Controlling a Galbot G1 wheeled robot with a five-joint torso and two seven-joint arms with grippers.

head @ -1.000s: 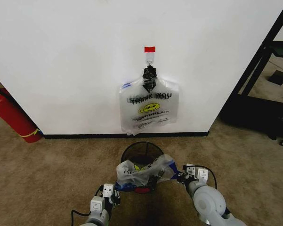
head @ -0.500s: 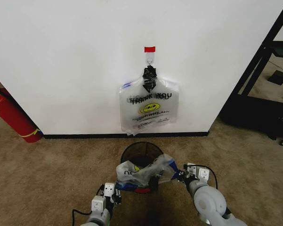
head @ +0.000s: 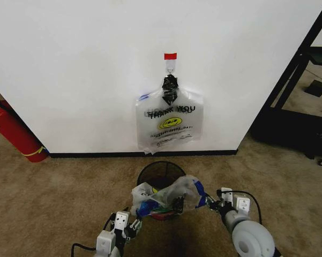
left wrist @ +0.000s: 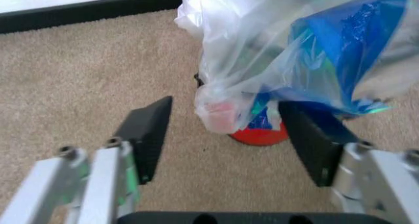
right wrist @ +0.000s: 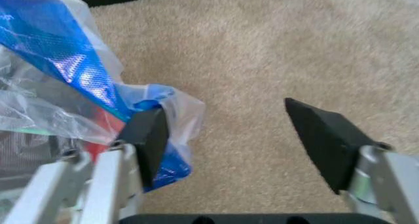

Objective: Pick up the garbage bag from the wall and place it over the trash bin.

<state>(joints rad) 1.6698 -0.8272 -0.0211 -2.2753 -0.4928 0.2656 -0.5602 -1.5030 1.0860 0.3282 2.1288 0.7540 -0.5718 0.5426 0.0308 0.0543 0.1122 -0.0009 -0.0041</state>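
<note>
Left gripper sits low at seven o'clock of the bin, and in the left wrist view its jaws are spread wide, the black ridged pads either side of a dangling fold of plastic but not pinching it. Right gripper is at four o'clock of the bin, jaws also parted; in its wrist view the bag's blue-streaked corner lies against one pad, with bare carpet between the two pads. So neither hand is clamped on anything.

The garbage bag is draped across the near rim of the trash bin, bunched and crumpled, its long axis running roughly nine to three between the two grippers. Both are about equally close, each at one end of the bundle. By my reading it rests on the bin rather than over it, the far rim being uncovered.

It's thin, crinkly, see-through film with a yellow print and blue streaks. The bin is round black wire mesh with a red base. Beyond, at twelve o'clock, the white wall carries a bundle of bags on a hook under a red tape patch.
</note>
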